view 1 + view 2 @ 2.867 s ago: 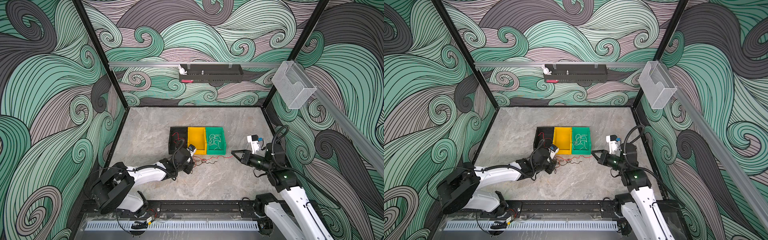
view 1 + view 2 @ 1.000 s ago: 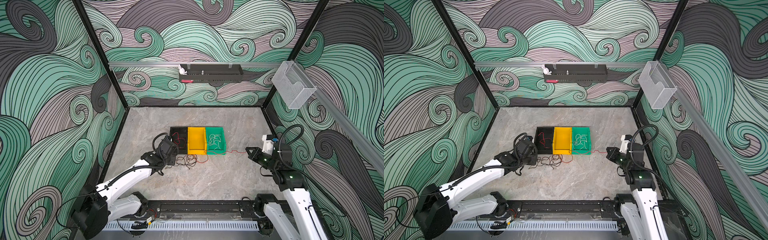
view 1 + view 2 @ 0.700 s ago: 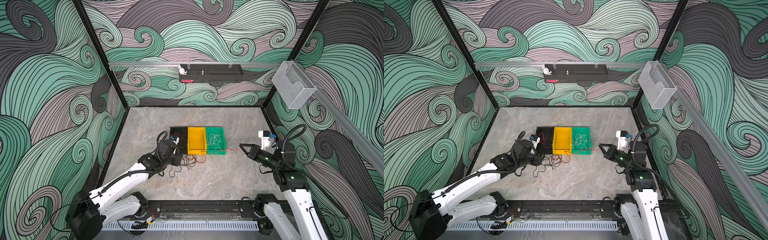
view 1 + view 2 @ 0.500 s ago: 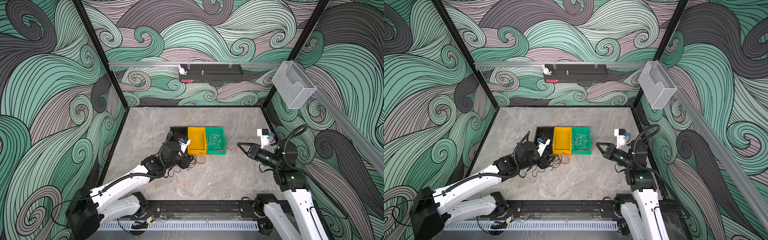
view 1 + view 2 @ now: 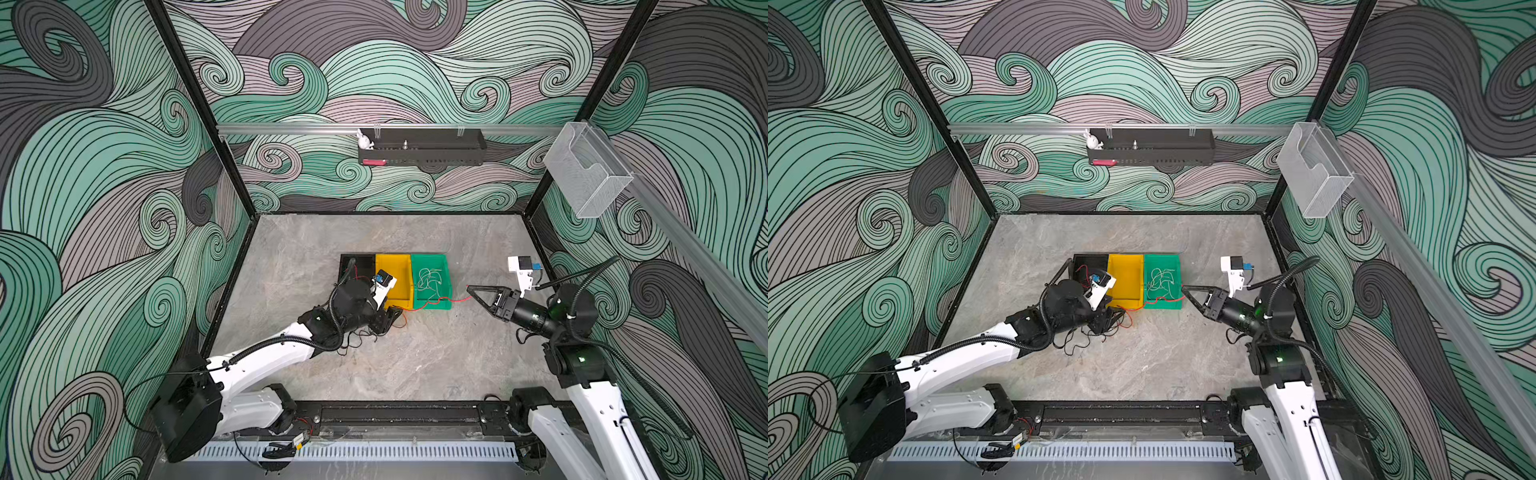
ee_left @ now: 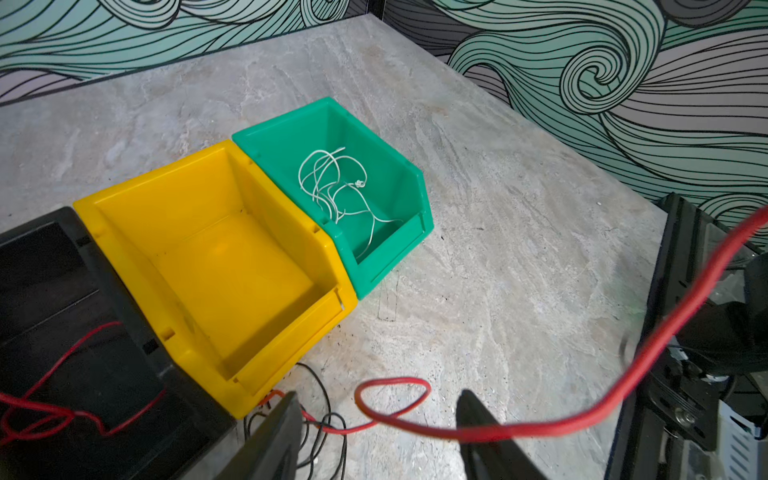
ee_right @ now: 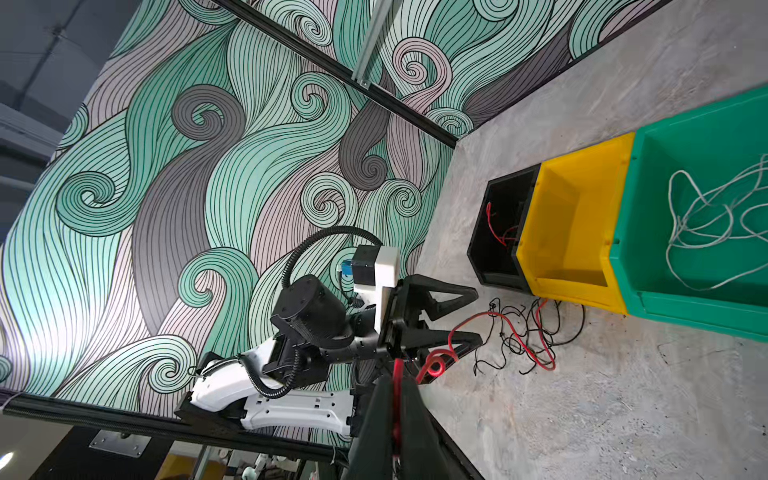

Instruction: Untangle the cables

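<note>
Pinches a thin, glossy red cable (image 6: 540,429) in the right gripper (image 5: 471,288), jaws clenched. Spreads the left gripper (image 6: 378,401) wide, released, over wiry black cables (image 7: 525,328) on the mottled stone tabletop (image 6: 519,249). Coils limp white cables (image 6: 332,187) inside the green plastic bin (image 6: 419,224). Hides part of the black tangle behind the left arm (image 5: 266,357) in both top views.

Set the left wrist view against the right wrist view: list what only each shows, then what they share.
Left wrist only: the whole green bin, plus the floor beyond it up to the side wall.
Right wrist only: the left arm seen from outside, and the right hand shut on the red cable.
Both: the open left hand over the red cable, the black bin holding a red strand, the empty yellow bin, white cables in the green bin, and black cables on the floor.
</note>
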